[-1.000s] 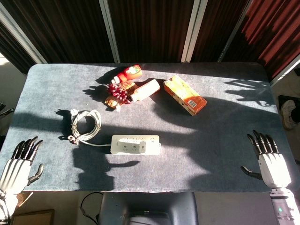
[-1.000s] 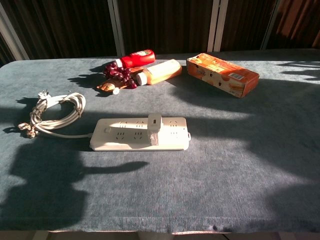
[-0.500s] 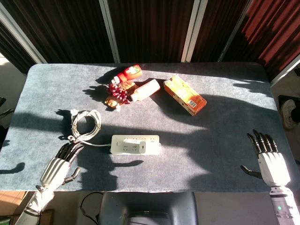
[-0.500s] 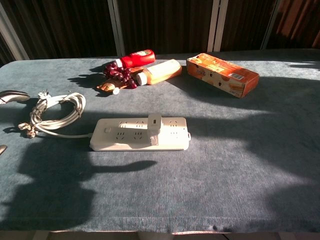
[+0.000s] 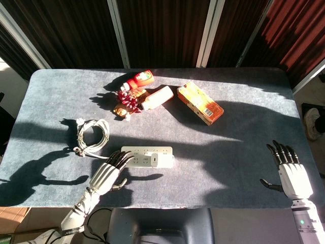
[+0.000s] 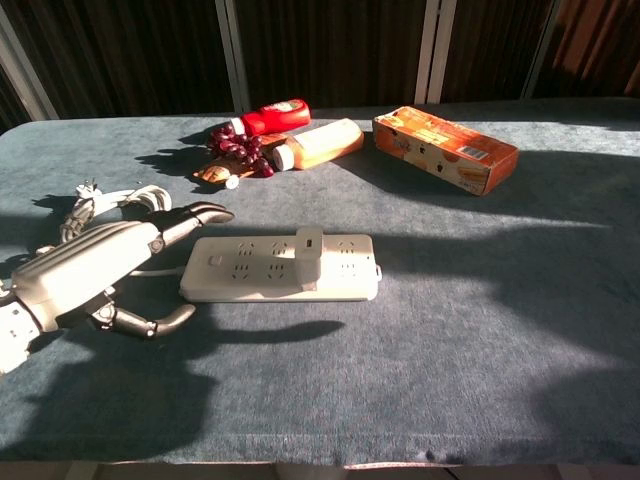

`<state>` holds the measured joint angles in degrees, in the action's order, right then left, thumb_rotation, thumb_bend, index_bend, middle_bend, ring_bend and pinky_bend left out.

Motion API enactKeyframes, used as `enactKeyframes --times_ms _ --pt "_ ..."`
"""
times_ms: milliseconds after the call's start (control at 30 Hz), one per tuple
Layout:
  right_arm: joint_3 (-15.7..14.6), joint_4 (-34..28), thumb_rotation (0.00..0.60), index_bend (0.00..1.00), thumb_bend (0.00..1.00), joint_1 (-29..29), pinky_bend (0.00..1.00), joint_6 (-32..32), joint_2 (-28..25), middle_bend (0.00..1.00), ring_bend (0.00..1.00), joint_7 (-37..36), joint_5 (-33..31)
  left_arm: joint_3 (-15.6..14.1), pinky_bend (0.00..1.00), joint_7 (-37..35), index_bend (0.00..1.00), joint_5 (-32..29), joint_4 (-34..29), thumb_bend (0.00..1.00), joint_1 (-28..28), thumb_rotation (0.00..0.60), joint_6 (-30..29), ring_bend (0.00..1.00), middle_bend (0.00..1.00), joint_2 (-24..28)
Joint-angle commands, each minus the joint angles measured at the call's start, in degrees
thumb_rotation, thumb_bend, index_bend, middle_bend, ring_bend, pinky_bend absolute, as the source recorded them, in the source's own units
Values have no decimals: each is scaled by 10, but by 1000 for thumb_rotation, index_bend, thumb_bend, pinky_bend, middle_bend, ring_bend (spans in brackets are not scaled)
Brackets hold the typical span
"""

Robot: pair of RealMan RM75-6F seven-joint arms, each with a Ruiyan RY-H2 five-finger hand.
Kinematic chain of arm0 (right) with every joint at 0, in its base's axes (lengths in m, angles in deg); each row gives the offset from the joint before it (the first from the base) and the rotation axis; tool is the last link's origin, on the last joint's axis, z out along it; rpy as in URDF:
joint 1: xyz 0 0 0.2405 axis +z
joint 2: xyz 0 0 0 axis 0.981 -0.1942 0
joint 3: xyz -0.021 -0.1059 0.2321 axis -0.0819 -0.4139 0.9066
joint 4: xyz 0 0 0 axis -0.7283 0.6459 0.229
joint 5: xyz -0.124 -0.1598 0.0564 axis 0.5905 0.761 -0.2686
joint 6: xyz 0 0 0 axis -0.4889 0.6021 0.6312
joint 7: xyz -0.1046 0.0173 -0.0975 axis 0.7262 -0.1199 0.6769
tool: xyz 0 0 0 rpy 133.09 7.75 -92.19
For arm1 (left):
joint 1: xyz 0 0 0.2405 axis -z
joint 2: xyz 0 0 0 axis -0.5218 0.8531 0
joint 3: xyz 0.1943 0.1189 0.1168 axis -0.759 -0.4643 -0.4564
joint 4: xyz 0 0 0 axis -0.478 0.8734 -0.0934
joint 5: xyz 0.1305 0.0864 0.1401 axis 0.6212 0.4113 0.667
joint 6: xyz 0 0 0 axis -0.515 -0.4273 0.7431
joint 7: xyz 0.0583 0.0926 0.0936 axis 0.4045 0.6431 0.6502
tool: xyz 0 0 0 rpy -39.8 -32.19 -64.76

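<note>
1. Head view looks steeply down on a grey tabletop (image 5: 244, 137) crossed by bands of hard sunlight and long shadows. Dark vertical panels fill the upper part of the frame.

2. Lower left of centre, the left robot hand (image 5: 107, 173) stretches forward from the near edge. It is released, fingers (image 5: 122, 158) extended and slightly apart, grasping nothing. The fingertips lie at the left end of a white power strip (image 5: 147, 156); whether they touch it cannot be told from above.

3. Chest view shows the same left robot hand (image 6: 100, 275) from the side, palm down, thumb hanging below, fingertips level with the strip's left end and seemingly just short of it.

4. The power strip (image 6: 280, 268) lies flat, sockets up, lengthwise across the centre of the frame. A small white plug adapter (image 6: 309, 243) sits in one socket, right of its middle.

5. Its cord runs left to a coiled white cable (image 5: 93, 135), bundled so it stays compact, just behind the hand.

6. The right robot hand (image 5: 290, 170) is in the lower right corner of the head view, beside the tabletop's right edge. It is released, fingers straight and apart, holding nothing, well apart from every object.

7. Grouped together at upper centre lie a red bottle (image 5: 140, 79), a bunch of dark red grapes (image 5: 128, 97) and a pale bottle (image 5: 157, 97) on its side.

8. An orange carton (image 5: 200, 102) lies flat and angled, just to their right.
</note>
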<state>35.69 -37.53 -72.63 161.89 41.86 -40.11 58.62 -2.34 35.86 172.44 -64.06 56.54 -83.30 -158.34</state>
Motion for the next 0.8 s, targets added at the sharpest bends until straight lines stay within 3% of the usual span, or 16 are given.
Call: enactKeyframes --times_ms 33,433,800 --pt "1 -1 600 0 156 1 0 -3 -2 0 0 -3 -4 15 73 26 0 -17 30 389 24 600 17 0 0 -41" --pt "2 -9 600 0 155 2 0 -9 -12 0 0 -13 -15 37 72 116 0 -35 98 383 70 600 18 0 0 -144" --pt "0 -17 600 0 155 4 0 -21 -20 0 0 -19 -19 59 72 134 0 -58 123 382 104 600 16 0 0 -201"
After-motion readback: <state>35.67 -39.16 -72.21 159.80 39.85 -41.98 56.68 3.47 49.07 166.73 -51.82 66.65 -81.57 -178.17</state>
